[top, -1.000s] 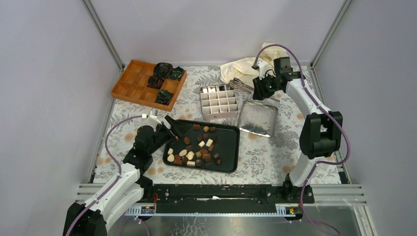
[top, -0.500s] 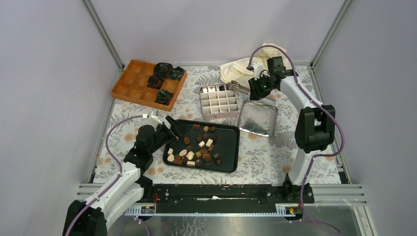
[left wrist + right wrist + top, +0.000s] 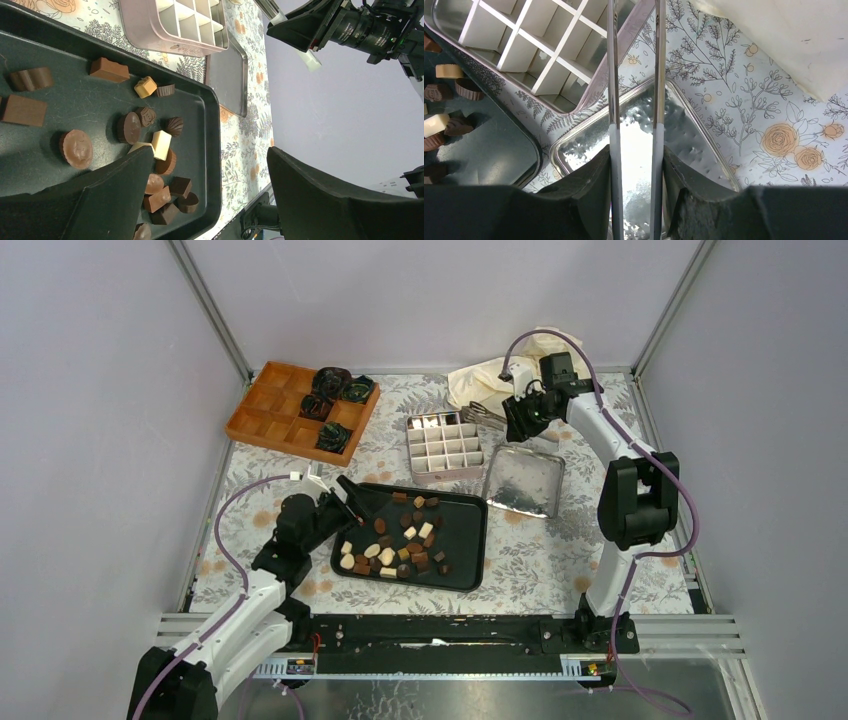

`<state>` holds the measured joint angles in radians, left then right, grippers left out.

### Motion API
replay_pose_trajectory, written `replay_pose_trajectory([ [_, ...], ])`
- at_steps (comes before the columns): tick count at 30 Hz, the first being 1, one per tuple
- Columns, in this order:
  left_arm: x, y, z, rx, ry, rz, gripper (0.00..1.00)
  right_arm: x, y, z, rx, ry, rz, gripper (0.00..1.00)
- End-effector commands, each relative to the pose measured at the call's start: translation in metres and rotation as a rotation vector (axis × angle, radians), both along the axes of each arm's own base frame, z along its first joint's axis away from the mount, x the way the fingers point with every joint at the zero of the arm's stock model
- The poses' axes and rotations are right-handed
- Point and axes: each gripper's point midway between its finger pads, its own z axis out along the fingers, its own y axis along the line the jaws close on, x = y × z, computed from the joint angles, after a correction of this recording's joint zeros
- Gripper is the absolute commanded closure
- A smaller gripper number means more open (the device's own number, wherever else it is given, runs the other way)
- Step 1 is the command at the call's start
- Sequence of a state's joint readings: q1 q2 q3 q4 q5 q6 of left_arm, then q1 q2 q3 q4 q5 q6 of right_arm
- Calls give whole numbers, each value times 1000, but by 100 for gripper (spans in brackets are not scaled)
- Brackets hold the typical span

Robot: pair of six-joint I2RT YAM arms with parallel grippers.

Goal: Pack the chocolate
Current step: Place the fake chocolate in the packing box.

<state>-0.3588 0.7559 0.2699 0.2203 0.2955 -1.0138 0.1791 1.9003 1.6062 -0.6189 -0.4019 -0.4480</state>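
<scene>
Several small dark, light brown and cream pieces of chocolate (image 3: pixel 395 540) lie loose in the black tray (image 3: pixel 465 540). The left wrist view shows them (image 3: pixel 129 127) close up. My left gripper (image 3: pixel 352 495) hovers over the tray's left edge, open and empty (image 3: pixel 210 155). My right gripper (image 3: pixel 520 418) is at the back right, shut on metal tongs (image 3: pixel 487 416). Both tong arms (image 3: pixel 612 75) run out between its fingers (image 3: pixel 636 150) above the silver lid (image 3: pixel 694 135), toward the divided tin (image 3: pixel 524 45).
The white-gridded tin (image 3: pixel 445 445) stands behind the tray, its lid (image 3: pixel 523 480) flat to its right. An orange wooden compartment tray (image 3: pixel 270 410) with crumpled black-green paper cups (image 3: pixel 335 390) sits back left. A cream cloth (image 3: pixel 490 375) lies back right.
My right arm has swung a little left and back, carrying the tongs toward the divided tin. The left arm has not moved.
</scene>
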Motion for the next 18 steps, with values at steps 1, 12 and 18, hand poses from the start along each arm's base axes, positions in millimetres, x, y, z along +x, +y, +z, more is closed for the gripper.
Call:
replay_pose_trajectory([
  [1, 6, 2, 20, 4, -58, 11, 9, 11, 10, 18, 12, -56, 13, 57],
  [12, 8, 2, 24, 24, -58, 7, 9, 5, 11, 34, 31, -76, 13, 55],
  [18, 14, 4, 29, 80, -44, 14, 10, -24, 17, 63, 114, -111, 43, 57],
])
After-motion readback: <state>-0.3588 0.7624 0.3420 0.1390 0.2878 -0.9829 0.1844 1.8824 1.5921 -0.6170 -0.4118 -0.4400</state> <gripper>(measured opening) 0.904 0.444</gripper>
